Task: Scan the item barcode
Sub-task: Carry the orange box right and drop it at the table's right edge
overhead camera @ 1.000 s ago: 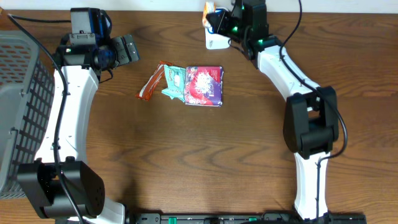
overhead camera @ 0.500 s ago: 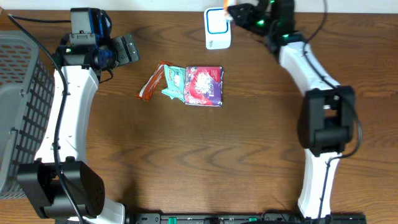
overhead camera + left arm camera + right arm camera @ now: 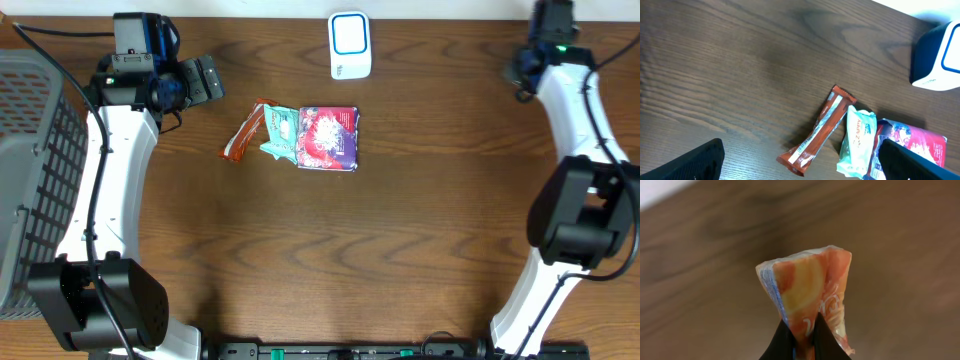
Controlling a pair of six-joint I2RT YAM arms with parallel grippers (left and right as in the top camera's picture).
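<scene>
My right gripper [image 3: 802, 330] is shut on an orange and yellow snack packet [image 3: 807, 285], pinched at its lower end and held above the wood table. Seen from overhead, the right arm [image 3: 565, 70] reaches to the far right back corner, and the packet is hidden there. The white scanner [image 3: 350, 45] with a blue window stands at the back middle, well left of that arm. My left gripper [image 3: 205, 78] is open and holds nothing, hovering left of a pile of items. In the left wrist view, its fingers [image 3: 690, 165] frame an orange bar [image 3: 817, 132].
The pile holds the orange bar [image 3: 245, 135], a teal packet [image 3: 280, 133] and a red and purple packet [image 3: 328, 137]. A grey wire basket [image 3: 30, 170] stands at the left edge. The scanner [image 3: 937, 60] shows at the left wrist view's upper right.
The right arm has swung from beside the scanner to the far right back corner, taking the orange packet with it. The left arm and the pile have not moved.
</scene>
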